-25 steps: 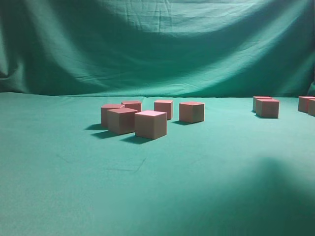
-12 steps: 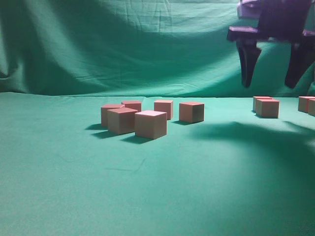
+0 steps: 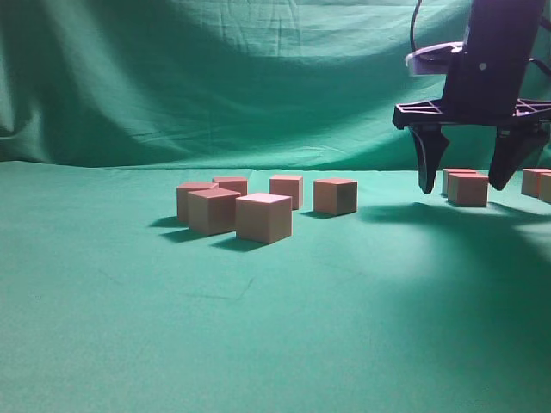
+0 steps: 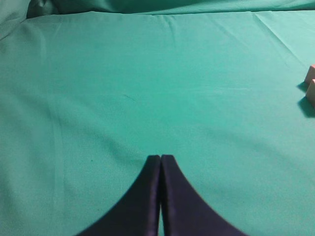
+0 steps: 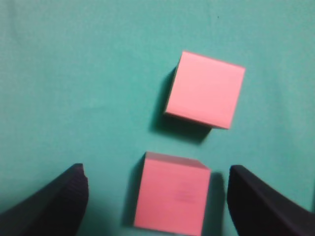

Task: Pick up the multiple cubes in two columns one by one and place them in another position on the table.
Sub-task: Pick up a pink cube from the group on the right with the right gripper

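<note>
Several pinkish cubes sit grouped at mid-table, the nearest (image 3: 263,217) in front and another (image 3: 335,195) to its right. Two more cubes stand at the right, the front one (image 3: 468,188) between my right gripper's fingers as seen from the side. My right gripper (image 3: 466,179) is open and hangs just above it. In the right wrist view that cube (image 5: 172,193) lies between the open jaws (image 5: 156,189), apart from both, with a second cube (image 5: 205,89) beyond it. My left gripper (image 4: 160,158) is shut and empty over bare green table (image 4: 147,88).
Two further cubes (image 3: 537,182) stand at the far right edge of the exterior view. Cube corners (image 4: 310,83) show at the right edge of the left wrist view. A draped green backdrop (image 3: 258,77) rises behind the table.
My right gripper came into view from the top right and has descended, open, to straddle the front cube of the right pair. The cubes have not moved.
</note>
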